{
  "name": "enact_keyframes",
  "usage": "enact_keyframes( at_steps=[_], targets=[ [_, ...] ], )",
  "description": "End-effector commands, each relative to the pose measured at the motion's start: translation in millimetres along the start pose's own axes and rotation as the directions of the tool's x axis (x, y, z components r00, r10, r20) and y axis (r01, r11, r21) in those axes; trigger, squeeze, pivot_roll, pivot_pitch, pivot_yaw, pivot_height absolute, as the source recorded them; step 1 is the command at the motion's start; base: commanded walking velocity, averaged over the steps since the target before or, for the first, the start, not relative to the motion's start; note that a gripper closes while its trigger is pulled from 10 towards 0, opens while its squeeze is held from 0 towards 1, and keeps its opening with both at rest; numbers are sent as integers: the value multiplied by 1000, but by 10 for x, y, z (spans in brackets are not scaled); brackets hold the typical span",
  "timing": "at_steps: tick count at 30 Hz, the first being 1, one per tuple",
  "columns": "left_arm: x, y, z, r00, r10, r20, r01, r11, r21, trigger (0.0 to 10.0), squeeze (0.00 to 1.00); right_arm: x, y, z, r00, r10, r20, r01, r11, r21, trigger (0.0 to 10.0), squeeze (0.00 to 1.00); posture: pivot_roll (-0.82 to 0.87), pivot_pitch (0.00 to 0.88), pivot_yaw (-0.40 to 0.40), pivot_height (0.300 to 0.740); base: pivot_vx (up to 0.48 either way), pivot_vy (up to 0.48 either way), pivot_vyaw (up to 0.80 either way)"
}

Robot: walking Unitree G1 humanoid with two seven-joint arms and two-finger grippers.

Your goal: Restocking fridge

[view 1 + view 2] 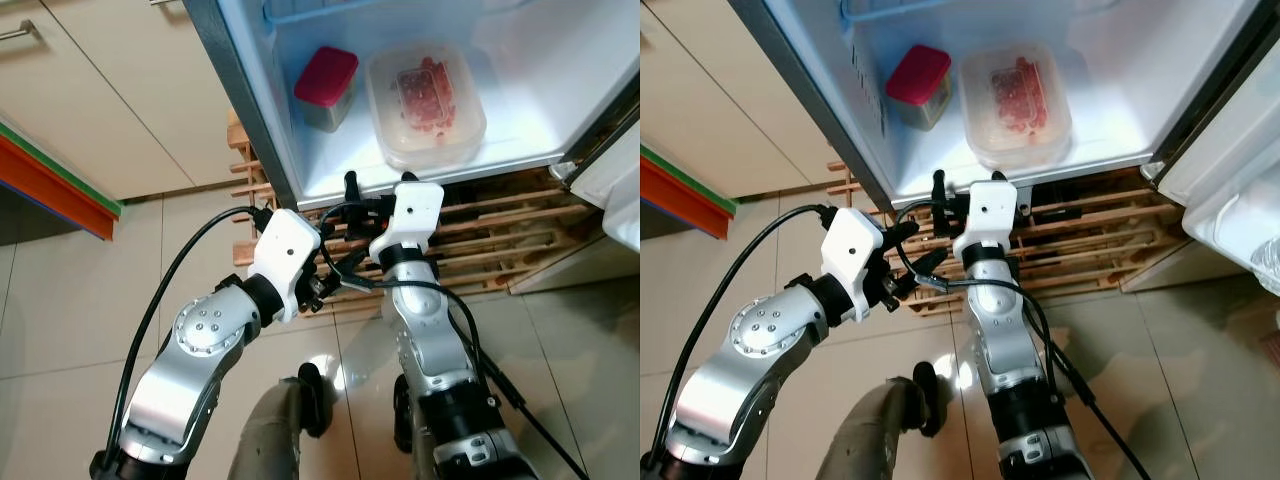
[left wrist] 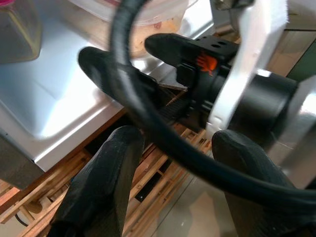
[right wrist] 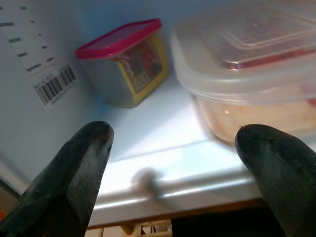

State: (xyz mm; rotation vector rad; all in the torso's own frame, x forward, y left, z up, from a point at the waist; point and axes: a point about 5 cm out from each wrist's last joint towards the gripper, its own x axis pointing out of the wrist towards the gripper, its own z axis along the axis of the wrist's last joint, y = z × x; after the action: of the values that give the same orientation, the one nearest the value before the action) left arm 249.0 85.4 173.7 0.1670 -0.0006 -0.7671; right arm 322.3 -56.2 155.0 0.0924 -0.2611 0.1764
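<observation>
- The open fridge (image 1: 520, 120) shows its white bottom shelf (image 1: 530, 70), lit from inside, with its door (image 1: 1230, 190) swung out on the robot's right.
- A red-lidded container (image 1: 325, 85) with a grey body stands on that shelf, toward the fridge's left wall.
- A clear plastic lidded tub (image 1: 425, 100) holding reddish food, possibly meat, though the lid blurs it, sits just beside the red-lidded container, on its right, the two apart.
- The right gripper (image 3: 177, 173) hovers at the front lip of the fridge shelf, just outside it, pointing in at both containers; its fingers (image 3: 74, 168) are spread wide with nothing between them.
- The left gripper (image 2: 168, 182) sits lower and to the left of the fridge's front edge, beside the right wrist; its fingers (image 2: 103, 182) stand well apart and hold nothing, aimed across at the right arm's black cable (image 2: 148, 108) and wrist housing.
- A wooden slatted pallet (image 1: 500, 240) lies under the fridge, showing below the shelf lip.
- Beige floor tiles (image 1: 80, 300) spread in front of the fridge, and cream cabinet doors (image 1: 100, 90) stand to its left, with an orange-red strip (image 1: 50, 190) below them.
</observation>
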Motion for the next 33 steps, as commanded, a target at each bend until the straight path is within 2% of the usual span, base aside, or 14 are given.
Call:
enact_keyframes(
  at_steps=[1,5,8,11,13,14,15,16,17,22,27,33],
  targets=[
    [-38,-61,-12,1000,-12,-7,12,1000,-16,10000,0,-2,68,-46,999,30,-13,-30,999,15,10000,0,100,377,135,725,0,0,0],
    [-41,-96,-17,1000,-11,-12,11,1000,-26,10000,0,94,93,-51,999,49,-7,-49,999,6,10000,0,102,376,133,725,0,0,0],
    [-44,-103,-17,1000,-7,-14,7,1000,-29,10000,0,136,52,-70,999,47,2,-47,998,-47,10000,0,103,377,131,725,0,0,0],
    [-45,-104,-18,1000,-4,-15,4,1000,-30,10000,0,157,-33,-99,1000,26,5,-26,995,-96,10000,0,104,379,130,725,0,0,0],
    [-48,-109,-24,1000,-1,-19,1,999,-32,10000,0,192,-202,-134,1000,-18,11,20,981,-194,10000,0,106,382,132,725,0,0,0],
    [-48,-109,-24,1000,-1,-19,1,999,-32,10000,0,192,-202,-134,1000,-18,11,20,981,-194,10000,0,106,382,132,725,0,0,0],
    [-49,-114,-27,1000,0,-21,0,999,-33,10000,0,207,-325,-136,999,-49,19,52,966,-252,10000,0,106,384,131,725,0,0,0],
    [-50,-114,-29,1000,0,-22,-1,999,-33,10000,0,213,-389,-133,997,-70,22,73,961,-267,10000,0,106,384,131,725,0,0,0],
    [-50,-114,-29,1000,0,-22,-1,999,-33,10000,0,213,-389,-133,997,-70,22,73,961,-267,10000,0,106,384,131,725,0,0,0],
    [-48,-112,-37,1000,6,-25,-7,999,-37,10000,0,208,-666,-118,991,-131,39,136,935,-326,10000,0,100,386,128,725,0,0,0],
    [-35,-99,-46,1000,12,-27,-13,999,-39,10000,0,200,-764,-118,987,-148,56,158,918,-363,10000,0,87,389,125,725,0,0,0],
    [-20,-75,-56,999,21,-30,-22,999,-35,10000,0,198,-804,-128,986,-155,68,169,900,-402,10000,0,86,390,124,725,0,0,0]
  ],
)
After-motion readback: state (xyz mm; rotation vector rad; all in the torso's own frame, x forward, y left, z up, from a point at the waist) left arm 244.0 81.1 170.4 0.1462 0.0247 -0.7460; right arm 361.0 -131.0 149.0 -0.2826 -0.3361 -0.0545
